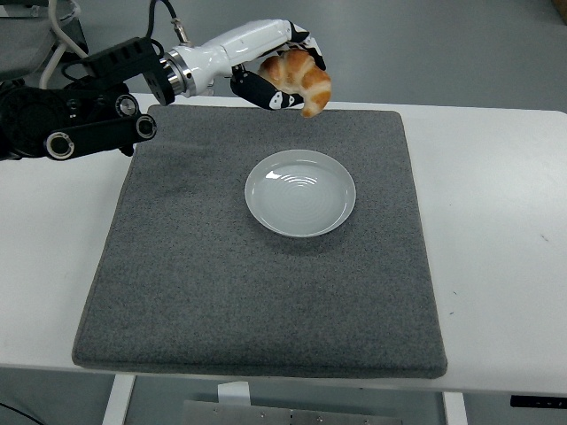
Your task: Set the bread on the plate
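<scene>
The left robot hand [282, 71], white with black fingers, is closed around a golden-brown curved bread roll of croissant shape [303, 78] and holds it up in the air, above the far edge of the dark grey square felt mat [257, 292] that lies on the white worktop [500, 221]. The bread sticks out from the fingers toward the right and a little downward, so one tip of it hangs free. The round pale grey ceramic plate [300, 193] lies lower than the robot hand and nearer to the robot, on the mat, clearly apart from the bread and with nothing on it. The step in hand is, I judge, to carry the bread over the plate. To do it well, the robot hand should come toward the robot until the bread is over the middle of the plate (not only over its rim), then go down slowly until the bread is just above or touching the shallow bottom, and only then release the fingers. If it lets go from too high, the bread may roll out onto the mat.
</scene>
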`<state>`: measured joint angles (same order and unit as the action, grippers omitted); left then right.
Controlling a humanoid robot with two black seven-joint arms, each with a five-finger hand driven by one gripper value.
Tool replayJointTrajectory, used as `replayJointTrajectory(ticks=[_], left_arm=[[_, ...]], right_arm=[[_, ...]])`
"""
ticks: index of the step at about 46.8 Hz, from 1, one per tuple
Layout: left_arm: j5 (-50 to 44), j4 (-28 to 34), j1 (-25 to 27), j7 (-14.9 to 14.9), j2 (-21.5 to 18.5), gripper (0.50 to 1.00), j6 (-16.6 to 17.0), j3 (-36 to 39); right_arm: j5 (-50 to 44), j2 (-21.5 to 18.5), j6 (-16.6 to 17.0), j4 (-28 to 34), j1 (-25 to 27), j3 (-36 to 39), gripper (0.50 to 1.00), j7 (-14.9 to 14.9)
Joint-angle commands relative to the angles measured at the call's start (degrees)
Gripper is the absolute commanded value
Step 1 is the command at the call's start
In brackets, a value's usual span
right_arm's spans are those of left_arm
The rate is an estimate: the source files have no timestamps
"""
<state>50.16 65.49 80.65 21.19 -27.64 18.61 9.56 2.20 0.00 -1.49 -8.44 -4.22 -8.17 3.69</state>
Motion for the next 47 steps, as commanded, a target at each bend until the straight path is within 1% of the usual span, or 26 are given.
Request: replayJointTrajectory(ticks=[1,10,20,27,34,47], left_arm=[[0.1,-0.4,-2.2,0.0,1.8,0.500,1.2,0.2],[1.6,-1.2,-8.3,0.1,4.2,0.500,3.5,0.3],[2.1,-3.4,-13.5,0.2,5.6,0.500,4.1,0.4],[2.7,-5.9,-15.5,0.2,7.3,0.500,5.0,0.4],[2.7,-8.6,-17.2,0.5,9.6,0.500,5.0,0.4],[1.9,-11.6,-18.4,0.9,11.1,0.500,5.2,-0.1]], right_arm=[[0.0,0.0,0.0,0.0,0.0,0.0,0.930,0.0],[0.0,0.0,0.0,0.0,0.1,-0.1,0.930,0.0],[0.0,0.0,0.0,0.0,0.1,0.0,0.930,0.0],[0.0,0.0,0.0,0.0,0.1,0.0,0.930,0.0],[0.0,0.0,0.0,0.0,0.1,-0.1,0.930,0.0],[0.0,0.0,0.0,0.0,0.2,-0.1,0.930,0.0]])
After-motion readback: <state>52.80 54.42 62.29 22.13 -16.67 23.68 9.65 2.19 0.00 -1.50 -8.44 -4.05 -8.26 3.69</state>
